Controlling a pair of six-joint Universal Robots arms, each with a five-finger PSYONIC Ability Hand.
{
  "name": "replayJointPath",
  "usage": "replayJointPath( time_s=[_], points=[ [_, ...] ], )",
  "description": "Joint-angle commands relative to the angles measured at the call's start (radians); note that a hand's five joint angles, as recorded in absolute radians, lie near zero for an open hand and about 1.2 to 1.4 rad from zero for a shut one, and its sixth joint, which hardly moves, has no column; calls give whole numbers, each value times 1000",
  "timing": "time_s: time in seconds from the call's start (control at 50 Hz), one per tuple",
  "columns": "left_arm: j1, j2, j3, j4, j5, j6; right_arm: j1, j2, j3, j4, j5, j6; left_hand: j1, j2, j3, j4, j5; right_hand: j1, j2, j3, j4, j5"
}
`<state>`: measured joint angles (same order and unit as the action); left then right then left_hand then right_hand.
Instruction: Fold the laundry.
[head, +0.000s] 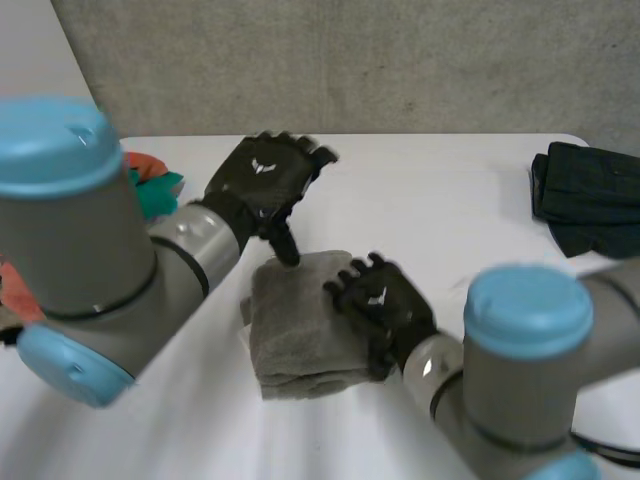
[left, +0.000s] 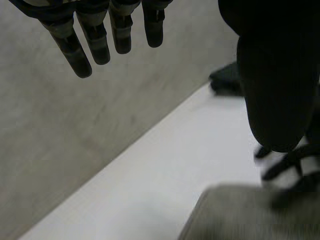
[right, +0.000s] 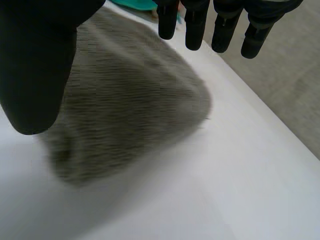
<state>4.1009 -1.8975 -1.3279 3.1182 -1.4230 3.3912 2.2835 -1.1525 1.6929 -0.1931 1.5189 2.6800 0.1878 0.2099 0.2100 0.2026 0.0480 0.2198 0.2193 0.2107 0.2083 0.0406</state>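
A folded grey towel (head: 300, 325) lies in the middle of the white table (head: 450, 210). My left hand (head: 262, 178) hovers just beyond its far edge, open, fingers straight and thumb pointing down toward the towel. In its own wrist view the left hand's fingers (left: 95, 40) are spread against the grey wall, with the grey towel (left: 250, 215) below the thumb. My right hand (head: 385, 305) is over the towel's right side, open. From the right wrist, straight fingers (right: 220, 30) hang above the grey towel (right: 130, 115), holding nothing.
A dark folded garment (head: 590, 195) lies at the table's far right, also seen as a dark shape (left: 227, 80) by the wall. Colourful clothes (head: 150, 185), teal and orange, are piled at the left behind my left arm. A grey wall (head: 350, 60) runs behind the table.
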Motion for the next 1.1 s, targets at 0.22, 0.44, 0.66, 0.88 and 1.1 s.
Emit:
replayJointPath(
  time_s=[0.22,0.44,0.66,0.88,1.1],
  points=[
    [7,-66,121,-110,262,-9,62,151,96,-393,72,8,-13,-35,-35,-28,-48,-45,-45,-36,-34,-41],
    [-2,-75,116,-110,262,-13,53,200,45,-430,67,6,-13,-35,-35,-28,-48,146,147,156,158,151],
    [1,-74,119,-110,260,-13,45,214,-10,-440,23,14,-13,-35,-35,-28,-48,1176,1177,1186,1188,1181],
    [6,-61,194,-104,222,-39,-154,94,-151,-447,0,38,-13,-35,-35,-28,-48,1176,1177,1186,1188,1181],
    [6,-55,320,-98,213,-98,-458,103,-421,-511,-83,199,-13,-35,-35,-28,-48,1176,1177,1186,1188,1181]
  ],
)
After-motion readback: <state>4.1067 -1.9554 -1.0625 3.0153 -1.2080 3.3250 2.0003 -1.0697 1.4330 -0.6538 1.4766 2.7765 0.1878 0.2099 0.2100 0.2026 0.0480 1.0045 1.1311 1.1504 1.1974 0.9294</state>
